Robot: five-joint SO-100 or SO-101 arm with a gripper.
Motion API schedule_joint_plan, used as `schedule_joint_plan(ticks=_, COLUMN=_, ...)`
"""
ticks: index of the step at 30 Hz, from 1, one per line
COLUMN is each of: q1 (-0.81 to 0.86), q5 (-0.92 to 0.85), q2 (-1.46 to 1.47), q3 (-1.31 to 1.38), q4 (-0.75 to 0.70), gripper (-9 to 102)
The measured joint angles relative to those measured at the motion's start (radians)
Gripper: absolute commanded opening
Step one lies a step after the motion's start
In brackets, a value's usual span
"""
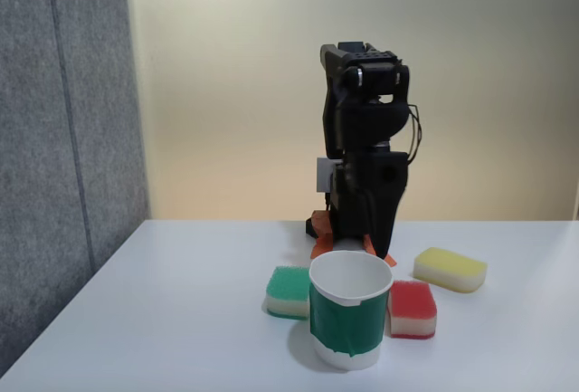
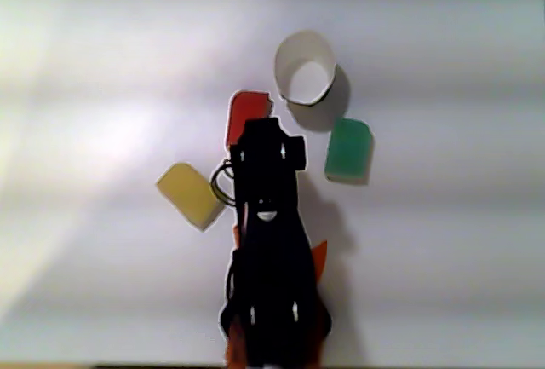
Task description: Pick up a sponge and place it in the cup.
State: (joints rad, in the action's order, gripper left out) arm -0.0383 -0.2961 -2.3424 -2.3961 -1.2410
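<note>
The tool's tips are showing just above the cup's rim in the fixed view, but whether the tool is apart or together cannot be told. The sponge point(image 1: 412, 309), red-topped, is lying on the bench point(image 1: 181, 320) at the cup's 3 o'clock, its left end sitting behind the cup; in the other view the black arm point(image 2: 268, 241) is covering its lower part. No writing is showing.

A green-topped sponge point(image 1: 289, 291) is lying flat on the white table point(image 1: 163, 320) toward nine o'clock in the fixed view's cluster. A yellow sponge point(image 1: 450, 269) is sitting at three o'clock, well apart. A grey felt panel point(image 1: 63, 138) is standing at the table's nine o'clock edge.
</note>
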Motion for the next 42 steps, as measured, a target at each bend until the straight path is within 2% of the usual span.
schedule_joint_plan(ticks=7, q1=-0.049, q5=-0.11, q2=0.057, q3=0.051, q4=0.015, gripper=0)
schedule_joint_plan(ticks=13, q1=-0.046, q5=-0.287, q2=0.057, q3=0.064, q4=0.029, gripper=0)
schedule_joint_plan(ticks=24, q1=-0.167, q5=-0.512, q2=0.06, q3=0.06, q4=0.078, gripper=0)
schedule_joint_plan(ticks=30, q1=-0.155, q5=-0.629, q2=0.14, q3=0.123, q4=0.091, gripper=0)
schedule_joint_plan(ticks=36, q1=-0.067, q5=-0.746, q2=0.249, q3=0.224, q4=0.135, gripper=0)
schedule_joint_plan(ticks=42, q1=-0.028, q5=-0.782, q2=0.278, q3=0.235, q4=0.216, gripper=1)
